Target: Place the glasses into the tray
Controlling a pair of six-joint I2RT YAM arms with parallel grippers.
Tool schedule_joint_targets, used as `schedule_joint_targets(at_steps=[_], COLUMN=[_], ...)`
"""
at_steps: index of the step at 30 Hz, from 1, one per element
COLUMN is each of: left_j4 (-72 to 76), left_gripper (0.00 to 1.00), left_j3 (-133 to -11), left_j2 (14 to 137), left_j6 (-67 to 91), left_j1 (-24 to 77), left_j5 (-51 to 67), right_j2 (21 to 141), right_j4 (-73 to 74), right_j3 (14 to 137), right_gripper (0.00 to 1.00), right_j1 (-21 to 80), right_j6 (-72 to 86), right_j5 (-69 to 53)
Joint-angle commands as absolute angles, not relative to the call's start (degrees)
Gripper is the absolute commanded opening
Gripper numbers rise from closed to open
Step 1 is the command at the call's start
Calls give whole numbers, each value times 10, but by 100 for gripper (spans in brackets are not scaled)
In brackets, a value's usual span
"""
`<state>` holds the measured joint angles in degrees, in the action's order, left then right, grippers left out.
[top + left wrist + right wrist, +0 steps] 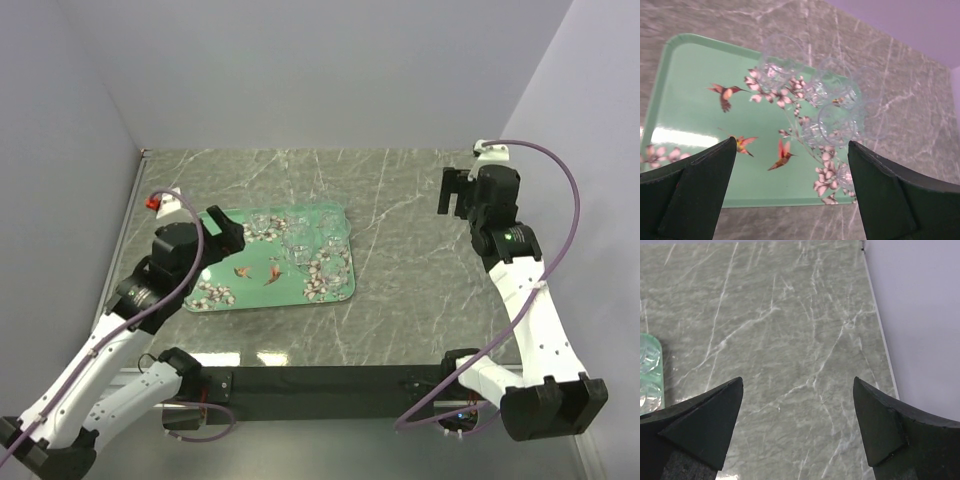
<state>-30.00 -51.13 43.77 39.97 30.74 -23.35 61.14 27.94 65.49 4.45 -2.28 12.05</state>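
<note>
Top view: tray (pixel 256 288) lies on the grey marble table (pixel 410 220), left of centre. The glasses (pixel 300 243) sit on it in a tight cluster across the far and right part. They are clear and hard to count here. The near-left part of the tray is bare print. Left gripper (pixel 226 232) hangs over the tray's left end, and its opening is not readable from this angle. Right gripper (pixel 455 196) is up at the far right, well apart from the tray, with its fingers apart.

Left wrist: left gripper (pixel 791 145) is spread wide with nothing between the fingers (pixel 705 185). The tray (pixel 685 100) is below it and the glasses (pixel 832 117) are bunched at its far-right corner, rims touching or overlapping. One or two look to overhang the tray edge toward the table (pixel 920 95), but I can't tell for sure.

Right wrist: right gripper (pixel 798 382) is also spread wide and holds nothing, above bare table (pixel 790 315). A sliver of the tray (pixel 649 371) shows at the left edge with cut-glass pattern over it. The wall (pixel 920 315) is on the right.
</note>
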Motion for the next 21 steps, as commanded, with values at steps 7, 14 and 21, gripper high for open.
schedule_joint_targets(at_steps=[7,14,21], left_j4=[-374,-382,-374], left_gripper=[99,99,99], left_j3=[-532,-515,-504], left_j2=[379,352,352], left_j6=[403,409,414], left_j1=[305,305,304], left_j5=[-316,-326,-321], right_j2=[526,525,537], right_j4=[202,196,210], right_j3=[588,570,574], right_gripper=[99,96,100], right_j1=[40,40,40], right_j6=[-3,-1,25], right_j5=[179,230,242])
